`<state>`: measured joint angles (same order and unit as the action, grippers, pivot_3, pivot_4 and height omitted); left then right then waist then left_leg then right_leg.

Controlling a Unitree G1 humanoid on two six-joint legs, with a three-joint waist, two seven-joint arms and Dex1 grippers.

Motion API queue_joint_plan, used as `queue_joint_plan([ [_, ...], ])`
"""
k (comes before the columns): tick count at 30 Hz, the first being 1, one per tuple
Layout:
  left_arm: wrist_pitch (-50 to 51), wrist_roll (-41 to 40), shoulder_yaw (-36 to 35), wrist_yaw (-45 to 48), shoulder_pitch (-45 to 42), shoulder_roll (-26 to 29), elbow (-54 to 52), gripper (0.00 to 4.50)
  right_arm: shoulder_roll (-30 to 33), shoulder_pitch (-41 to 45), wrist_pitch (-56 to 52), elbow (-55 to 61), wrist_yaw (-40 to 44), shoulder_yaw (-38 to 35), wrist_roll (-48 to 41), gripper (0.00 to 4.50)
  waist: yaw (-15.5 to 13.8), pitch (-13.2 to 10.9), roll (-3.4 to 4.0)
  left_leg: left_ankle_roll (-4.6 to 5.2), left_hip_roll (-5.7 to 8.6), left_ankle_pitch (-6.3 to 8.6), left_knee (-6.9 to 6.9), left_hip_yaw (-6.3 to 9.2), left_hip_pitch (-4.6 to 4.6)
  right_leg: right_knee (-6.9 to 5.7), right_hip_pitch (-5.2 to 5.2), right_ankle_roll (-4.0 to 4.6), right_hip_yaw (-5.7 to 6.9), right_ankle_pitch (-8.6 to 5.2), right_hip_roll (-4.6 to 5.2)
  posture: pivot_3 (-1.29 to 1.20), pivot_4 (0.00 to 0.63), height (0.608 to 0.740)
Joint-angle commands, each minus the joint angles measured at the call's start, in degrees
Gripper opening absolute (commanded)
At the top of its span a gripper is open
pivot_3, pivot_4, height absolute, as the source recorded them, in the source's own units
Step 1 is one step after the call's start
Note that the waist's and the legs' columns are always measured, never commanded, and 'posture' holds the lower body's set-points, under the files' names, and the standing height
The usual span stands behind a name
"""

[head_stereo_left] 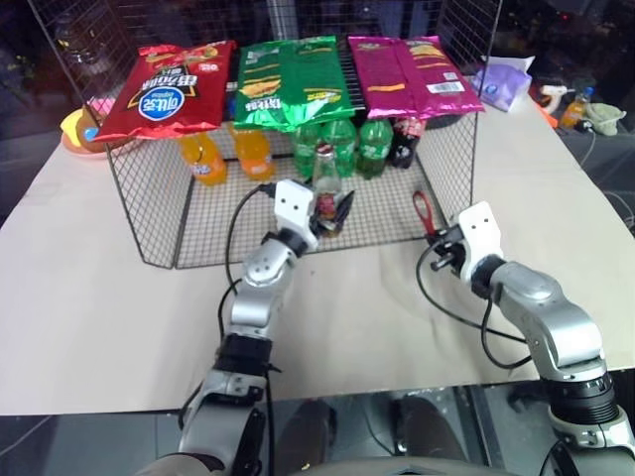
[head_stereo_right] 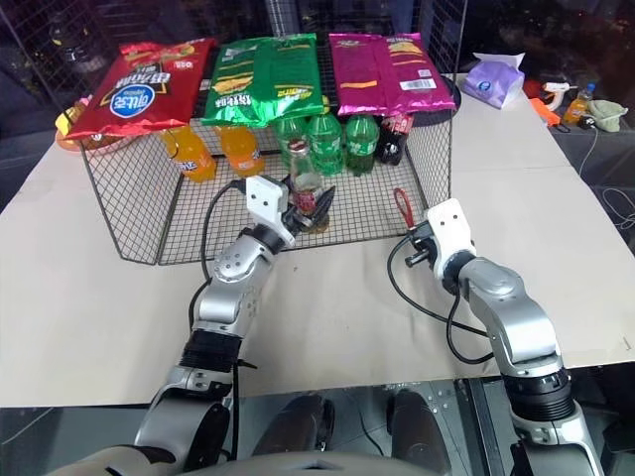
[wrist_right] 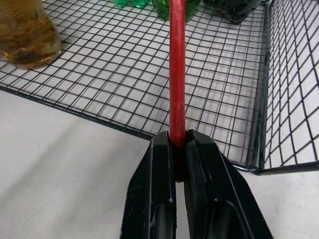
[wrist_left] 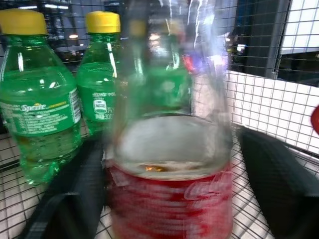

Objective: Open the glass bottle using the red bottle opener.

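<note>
The glass bottle stands upright on the wire rack's floor, clear with a red label and amber drink at its base. My left gripper is open around the bottle's lower body. In the left wrist view the bottle stands between the two black fingers, and a gap shows beside one of them. My right gripper is shut on the handle end of the red bottle opener. It holds the opener upright at the rack's front edge, to the right of the bottle.
The black wire rack has chip bags lying on its top: red, green and magenta. Behind the glass bottle stand green bottles, orange bottles and a dark bottle. Pale paper covers the table.
</note>
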<state>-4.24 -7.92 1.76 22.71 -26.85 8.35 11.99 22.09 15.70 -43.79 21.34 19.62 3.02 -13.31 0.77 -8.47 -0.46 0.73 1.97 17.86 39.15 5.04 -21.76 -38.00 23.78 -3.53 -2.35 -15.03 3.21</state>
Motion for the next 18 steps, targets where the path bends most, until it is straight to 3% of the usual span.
queue_joint_plan([
  [1,-0.3,-0.5,0.1,0.5,0.5,-0.3,-2.0,2.62,-0.4,0.4,2.1,0.7,-0.1,-0.6,0.4,0.00,0.0,0.0,0.00,0.00,0.00,0.00,0.00,0.00,0.00,0.00,0.00,0.00,0.00,0.00,0.00,0.00,0.150,0.740],
  [7,2.6,-2.2,0.6,1.6,3.0,0.2,-7.7,2.62,-0.6,0.2,2.9,0.3,0.1,-0.4,0.8,0.00,0.0,0.0,0.00,0.00,0.00,0.00,0.01,0.01,0.00,0.00,0.00,0.00,0.00,0.00,0.01,0.00,0.150,0.740],
  [14,13.6,-5.7,1.3,3.3,11.6,4.1,-27.6,2.62,-0.6,0.1,3.7,-0.4,0.7,-0.5,1.1,0.00,0.2,0.0,0.01,0.00,-0.04,0.00,-0.01,0.00,-0.03,0.00,0.03,0.00,-0.03,0.00,0.00,0.00,0.150,0.740],
  [18,16.4,-5.3,2.2,4.3,14.9,6.2,-32.0,2.62,-0.4,0.5,4.4,-1.3,1.2,-0.6,1.3,0.00,0.1,0.0,0.01,0.00,-0.05,0.00,0.00,-0.02,-0.01,-0.02,0.01,0.00,-0.03,0.00,-0.01,0.00,0.150,0.740],
])
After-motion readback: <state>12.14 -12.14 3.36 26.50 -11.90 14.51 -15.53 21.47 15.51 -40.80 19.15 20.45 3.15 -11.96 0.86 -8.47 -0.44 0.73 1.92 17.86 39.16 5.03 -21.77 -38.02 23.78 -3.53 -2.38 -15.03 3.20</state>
